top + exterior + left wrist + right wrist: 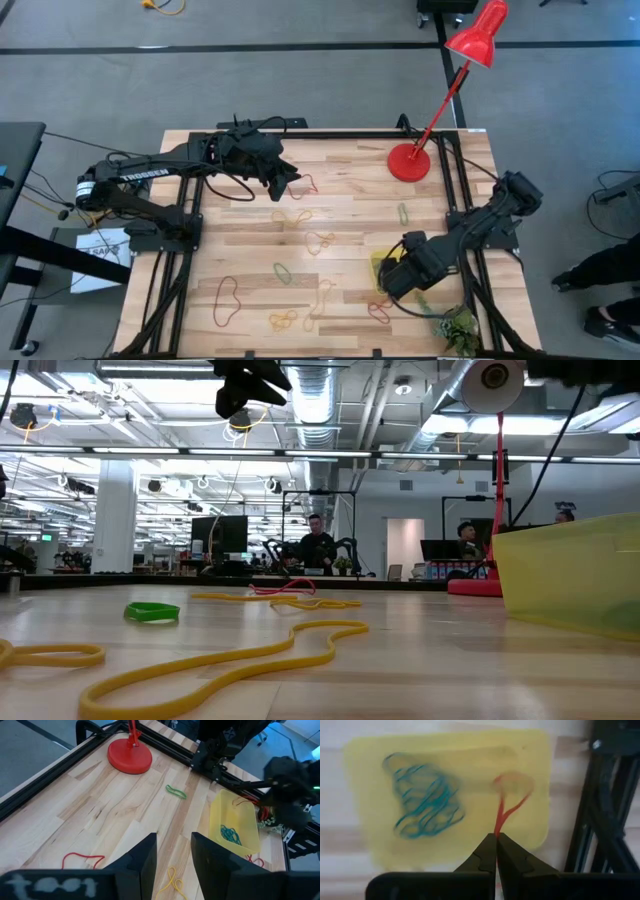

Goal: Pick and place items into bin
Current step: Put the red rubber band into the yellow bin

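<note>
The yellow translucent bin [378, 262] [235, 822] sits near the table's right edge and holds a tangle of blue rubber bands [425, 802]. My right gripper [496, 845] [398, 275] hangs over the bin, pointing down, shut on a red rubber band [512, 787]. My left gripper [172, 855] [285, 182] stands open above the far left part of the table, with nothing between its fingers. Loose bands lie flat on the wood: a red band [80, 860], a yellow band [172, 881], a green band [176, 791] and several more [285, 320]. My right gripper pinches one end of the red rubber band [497, 827] between its two shut fingertips, coming from above and pointing down. The band hangs slack below the fingers, its loop [514, 785] over the bin's inside. Whether the loop touches the bin's floor, I cannot tell.
A red lamp base [408, 162] with its slanting stem stands at the far right. A green plant sprig [458, 328] lies at the near right corner. Black frame rails [470, 270] run along both table sides. In the low view the bin's wall [575, 575] rises at the right.
</note>
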